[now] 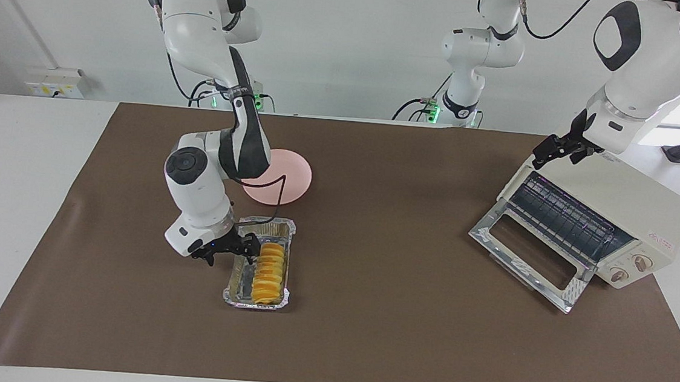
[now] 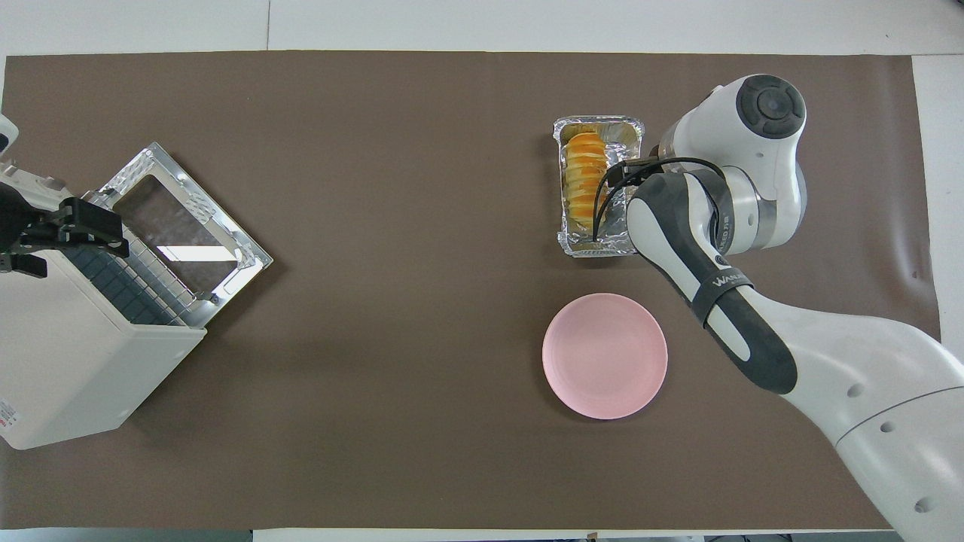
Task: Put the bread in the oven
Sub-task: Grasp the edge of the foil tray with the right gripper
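The right gripper [image 1: 246,246] is hanging low at the long side of the crinkled foil tray [image 1: 255,304], its tips at the rim on the side toward the right arm's end of the table. Its wrist is pointing almost straight down, which reads as lining up for a pick. The gripper is wide open, and it is holding nothing that shows.

Just under and beside those tips the bread [image 1: 268,272], a ridged golden loaf, is lying lengthwise in the tray. It is sitting against the tray wall away from the gripper, with bare foil between loaf and tips. So the task's thing is waiting in its tray, not yet lifted. The next move probably calls for closing on the rim rather than coming in over the loaf.

A little away from the gripper, toward the robots, the round pink plate [image 1: 293,178] is lying bare on the brown mat [image 1: 365,339].

Well apart from it, at the left arm's end, the cream toaster oven [image 1: 631,196] is standing with its glass door [image 1: 523,254] dropped flat and the wire rack [image 1: 562,217] showing, ready to take the loaf. The left gripper [image 1: 552,152] is waiting at the oven's top front edge, jaws spread and empty, perhaps steadying the box.
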Tool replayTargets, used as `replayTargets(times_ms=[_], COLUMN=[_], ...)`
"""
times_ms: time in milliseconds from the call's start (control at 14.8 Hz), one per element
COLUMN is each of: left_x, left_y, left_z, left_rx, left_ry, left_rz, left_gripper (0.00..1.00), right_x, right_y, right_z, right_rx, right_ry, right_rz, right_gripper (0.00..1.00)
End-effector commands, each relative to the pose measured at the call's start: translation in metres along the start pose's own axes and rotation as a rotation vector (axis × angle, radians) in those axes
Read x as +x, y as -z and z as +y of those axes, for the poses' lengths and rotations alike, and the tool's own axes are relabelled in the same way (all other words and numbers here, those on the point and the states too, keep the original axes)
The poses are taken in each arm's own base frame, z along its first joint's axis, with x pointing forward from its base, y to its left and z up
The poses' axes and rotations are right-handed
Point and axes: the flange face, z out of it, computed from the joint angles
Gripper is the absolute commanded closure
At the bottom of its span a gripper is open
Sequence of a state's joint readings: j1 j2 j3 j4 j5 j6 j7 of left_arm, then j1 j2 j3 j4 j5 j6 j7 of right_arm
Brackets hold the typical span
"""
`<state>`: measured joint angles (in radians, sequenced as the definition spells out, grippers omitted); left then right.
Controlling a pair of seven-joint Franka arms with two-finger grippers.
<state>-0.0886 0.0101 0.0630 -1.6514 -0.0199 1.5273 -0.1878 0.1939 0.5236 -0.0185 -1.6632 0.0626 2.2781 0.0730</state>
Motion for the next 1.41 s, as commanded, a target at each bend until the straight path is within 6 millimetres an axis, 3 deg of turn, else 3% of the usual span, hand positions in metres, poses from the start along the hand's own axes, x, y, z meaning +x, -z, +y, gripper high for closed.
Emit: replayTargets(times_ms=[0,67,135,875,1010,1212,1347], left_x=[-0.006,-0.006,-0.006,-0.006,-0.006,-0.006,-0.006], left_y=[0.003,0.003,0.003,0.003,0.003,0.003,0.003], left_z=[-0.002,-0.002,-0.002,-0.002,-0.002,-0.002,-0.002], left_rx=[-0.015,-0.015,-0.015,-0.015,-0.015,-0.015,-0.015], left_ry=[-0.002,-0.002,-0.002,-0.002,-0.003,-0.002,-0.002], left_rz=[0.012,0.012,0.012,0.012,0.012,0.012,0.012], left_gripper=[0.0,0.0,0.0,0.0,0.0,0.0,0.0], right_x=[-0.007,-0.007,-0.006,-0.002,0.009,0.019,0.015], right_y=[0.003,0.003,0.004,0.011,0.037,0.087,0.108], right_z=[0.003,0.003,0.001,-0.008,-0.017,-0.05,-0.086], right_rx=[-0.004,-0.004,-0.003,0.002,0.016,0.033,0.078], right_ry=[0.031,0.031,0.027,0.033,0.031,-0.015,-0.057], right_rz=[0.012,0.012,0.013,0.025,-0.006,-0.053,-0.076], right_gripper=[0.51,0.8,1.0,1.0,1.0,1.0,1.0])
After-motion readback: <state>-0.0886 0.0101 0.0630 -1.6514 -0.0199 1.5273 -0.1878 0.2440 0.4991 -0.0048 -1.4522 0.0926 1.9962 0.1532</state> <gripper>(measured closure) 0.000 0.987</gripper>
